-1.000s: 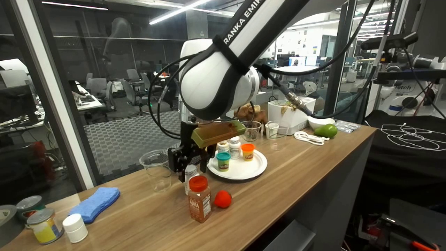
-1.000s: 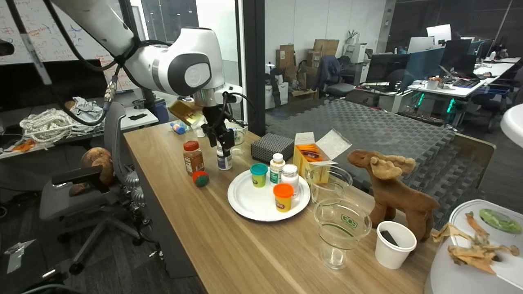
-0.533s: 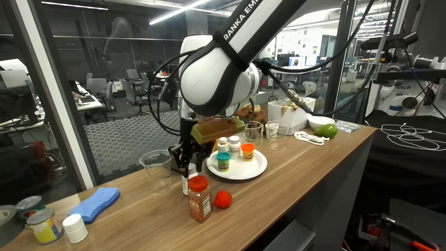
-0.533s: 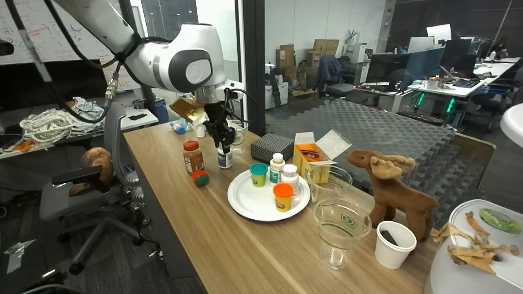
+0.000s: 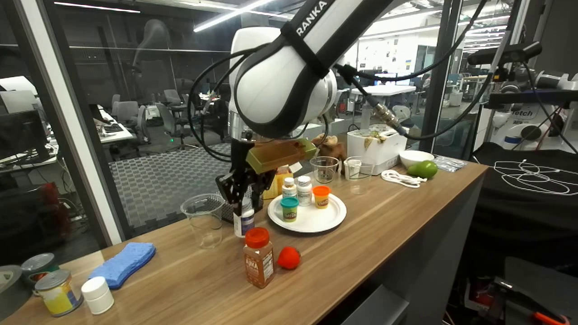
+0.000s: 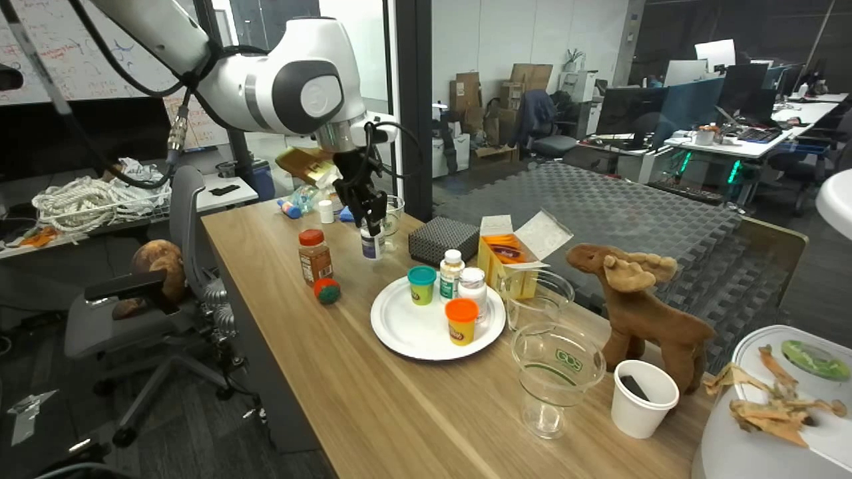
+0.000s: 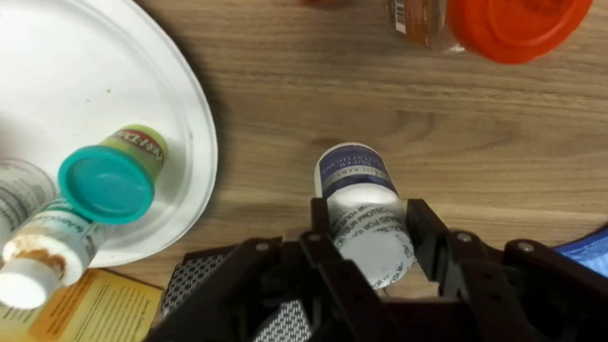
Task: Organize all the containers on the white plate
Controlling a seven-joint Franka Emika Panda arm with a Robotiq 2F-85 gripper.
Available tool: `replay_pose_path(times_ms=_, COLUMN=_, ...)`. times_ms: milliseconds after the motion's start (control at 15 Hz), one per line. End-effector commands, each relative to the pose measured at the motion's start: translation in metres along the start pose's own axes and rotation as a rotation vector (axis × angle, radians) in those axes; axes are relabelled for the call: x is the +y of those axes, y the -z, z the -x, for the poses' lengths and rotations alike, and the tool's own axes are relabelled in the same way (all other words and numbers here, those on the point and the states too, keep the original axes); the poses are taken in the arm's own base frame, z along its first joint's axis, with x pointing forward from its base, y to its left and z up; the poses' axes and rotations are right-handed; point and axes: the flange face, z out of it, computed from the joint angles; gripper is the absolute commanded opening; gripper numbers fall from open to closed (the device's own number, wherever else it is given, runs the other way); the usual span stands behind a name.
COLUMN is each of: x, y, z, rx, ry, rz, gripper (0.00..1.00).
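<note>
My gripper (image 5: 247, 208) is shut on a white bottle with a purple label (image 5: 244, 224), just above the wooden counter. In the wrist view the bottle (image 7: 358, 178) sits tilted between the fingertips (image 7: 368, 213). The white plate (image 6: 406, 332) stands beside it. On the plate are a teal-lidded tub (image 6: 421, 287), an orange-lidded tub (image 6: 461, 324) and two white pill bottles (image 6: 451, 274) (image 6: 472, 294). A red-lidded spice jar (image 5: 258, 261) stands on the counter near the held bottle. The wrist view shows only part of the plate (image 7: 71, 61).
A red strawberry-like object (image 5: 289, 258) lies by the spice jar. A clear cup (image 5: 203, 221), black mesh box (image 6: 444, 241) and yellow box (image 6: 506, 266) line the far edge. A blue sponge (image 5: 123, 265), white jar (image 5: 97, 295) and more cups (image 6: 558, 379) stand further off.
My gripper and the purple-labelled bottle have risen from the counter. In an exterior view the bottle has also shifted slightly left, and its label has become visible. The things on the plate have not moved.
</note>
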Motion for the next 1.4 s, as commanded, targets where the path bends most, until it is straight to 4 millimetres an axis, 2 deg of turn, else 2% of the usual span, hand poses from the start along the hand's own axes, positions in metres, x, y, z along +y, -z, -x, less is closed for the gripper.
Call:
replay_pose_path(times_ms=0, x=0.013, y=0.051, z=-0.001, rx=0.082, ry=-0.021, rz=0.056, gripper=0.21)
replay_pose_path(times_ms=133, x=0.016, y=0.067, z=0.002, rx=0.114, ry=-0.037, rz=0.089, gripper=0.21)
replay_pose_path(times_ms=333, x=0.034, y=0.089, z=0.01, rx=0.139, ry=-0.076, rz=0.131, gripper=0.21)
replay_pose_path(times_ms=600, x=0.064, y=0.101, z=0.032, rx=0.112, ry=-0.125, rz=0.14, gripper=0.21)
replay_pose_path(times_ms=667, x=0.081, y=0.104, z=0.036, rx=0.114, ry=-0.133, rz=0.148, gripper=0.21)
replay_pose_path(times_ms=1067, x=0.139, y=0.107, z=0.053, rx=0.138, ry=-0.19, rz=0.176, gripper=0.21)
replay_pose_path(times_ms=1333, x=0.168, y=0.082, z=0.056, rx=0.076, ry=-0.208, rz=0.129, gripper=0.21)
